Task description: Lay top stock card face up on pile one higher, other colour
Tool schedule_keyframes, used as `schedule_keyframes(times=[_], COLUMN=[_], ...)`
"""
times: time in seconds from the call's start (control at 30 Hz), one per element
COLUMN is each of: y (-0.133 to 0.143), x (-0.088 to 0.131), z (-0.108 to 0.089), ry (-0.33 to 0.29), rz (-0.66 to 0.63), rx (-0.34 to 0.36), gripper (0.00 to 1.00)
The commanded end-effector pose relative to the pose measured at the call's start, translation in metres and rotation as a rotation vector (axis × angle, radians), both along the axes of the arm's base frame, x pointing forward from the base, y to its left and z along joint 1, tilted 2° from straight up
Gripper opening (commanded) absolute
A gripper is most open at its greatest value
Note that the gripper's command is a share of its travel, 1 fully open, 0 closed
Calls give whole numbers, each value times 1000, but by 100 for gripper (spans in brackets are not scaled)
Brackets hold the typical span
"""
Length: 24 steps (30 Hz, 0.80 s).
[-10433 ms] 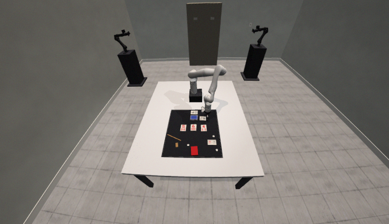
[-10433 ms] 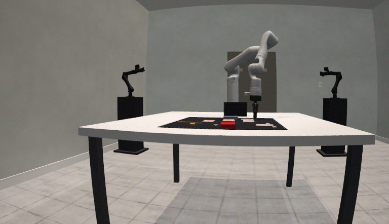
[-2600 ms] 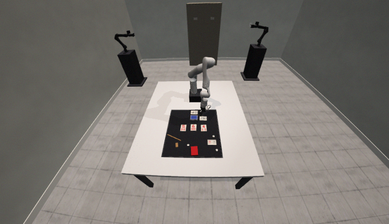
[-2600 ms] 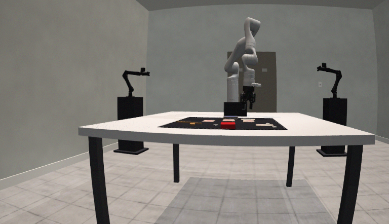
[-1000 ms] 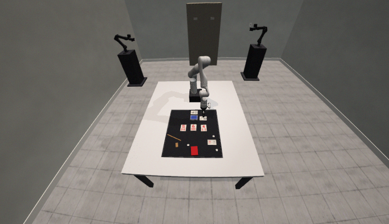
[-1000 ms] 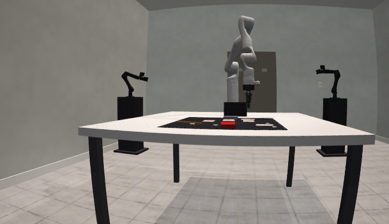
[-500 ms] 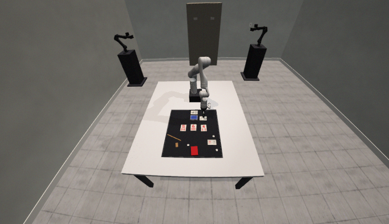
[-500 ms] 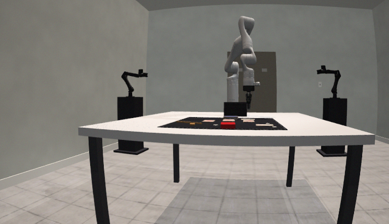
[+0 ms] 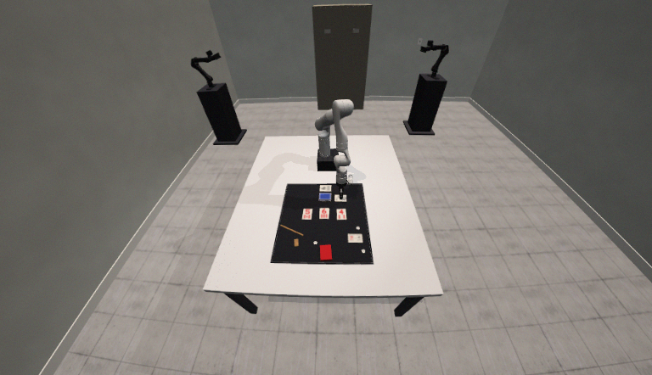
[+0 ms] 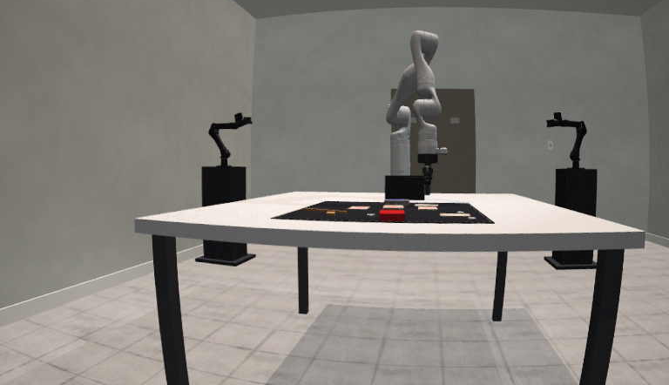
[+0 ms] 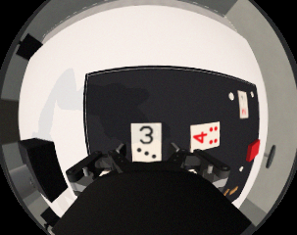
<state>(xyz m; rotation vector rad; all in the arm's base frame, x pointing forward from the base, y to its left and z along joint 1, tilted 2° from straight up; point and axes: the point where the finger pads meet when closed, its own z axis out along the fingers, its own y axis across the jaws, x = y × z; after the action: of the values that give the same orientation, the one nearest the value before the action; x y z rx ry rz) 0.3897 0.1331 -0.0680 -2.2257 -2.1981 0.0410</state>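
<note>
A face-up black 3 card [image 9: 344, 198] [image 11: 147, 141] lies flat on the black mat [image 9: 288, 250] [image 11: 174, 92], just right of the blue face-down stock [image 9: 324, 196] [image 10: 396, 199]. My gripper [image 9: 340, 192] [image 10: 427, 185] [image 11: 147, 149] is open and points straight down over the 3 card, one finger on each side of it, gripping nothing. Three red face-up piles lie in a row in front of it: a 5 [image 9: 306, 214], a 6 [image 9: 323, 213] and a 4 [image 9: 341, 214] [image 11: 206, 135]. The 4 is the pile nearest the 3 card.
A small card [image 9: 324, 187] lies behind the stock, and another face-up card [image 9: 354, 237] [image 11: 242, 106] at the mat's right. A red block [image 9: 326, 252] [image 10: 392, 214] [image 11: 254, 151], a wooden stick [image 9: 291, 230], a small wooden block [image 9: 296, 242] and white pegs lie at the mat's front.
</note>
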Motion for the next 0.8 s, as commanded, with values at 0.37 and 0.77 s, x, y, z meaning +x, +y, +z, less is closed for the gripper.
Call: schedule_keyframes(times=[0.37, 0.77], y=[-3, -3], x=[-3, -3], z=[-22, -23], ry=[6, 6], rz=[-2, -2], rx=[-3, -3], gripper=[85, 85])
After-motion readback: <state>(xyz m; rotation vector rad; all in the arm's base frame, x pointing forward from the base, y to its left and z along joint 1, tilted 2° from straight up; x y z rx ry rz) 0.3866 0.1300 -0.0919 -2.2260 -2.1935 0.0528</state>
